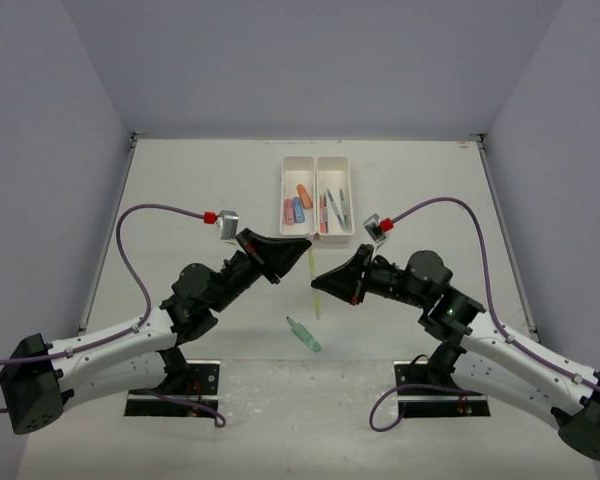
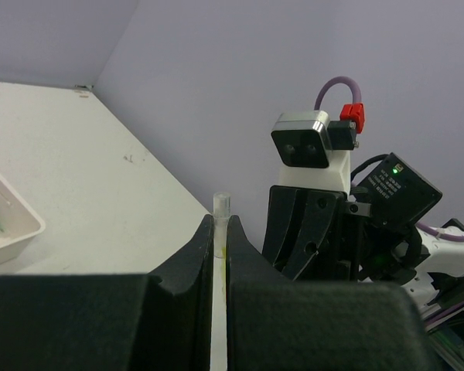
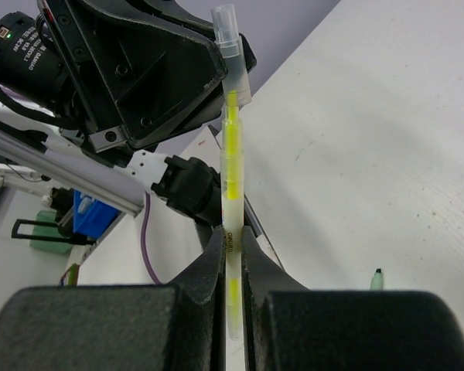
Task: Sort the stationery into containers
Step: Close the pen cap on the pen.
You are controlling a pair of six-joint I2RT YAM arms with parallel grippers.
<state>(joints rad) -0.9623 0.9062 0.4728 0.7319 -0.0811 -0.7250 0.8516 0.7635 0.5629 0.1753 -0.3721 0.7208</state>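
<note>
Held above worktop [image 1: 200, 180], just near of white tray [image 1: 284, 180]: yellow pen [image 3: 231, 154], clamped by both arms. Left pincer [image 2: 220, 232] closed on capped end, right pincer [image 3: 230, 247] closed on barrel. Risk: cap could be pulled off, or pen bent, if arms are drawn apart or twisted out of line. If one grip is released early, pen could be swung and dropped short of tray. Green piece [image 1: 303, 334] lying below could be struck.

table [image 1: 190, 200]: off-white, flat
far middle: white two-compartment tray [image 1: 298, 168]
near middle: green pen [image 1: 303, 334], lying loose, well apart from tray
near edge: left base plate [image 1: 170, 403], right base plate [image 1: 445, 403], both black
</note>
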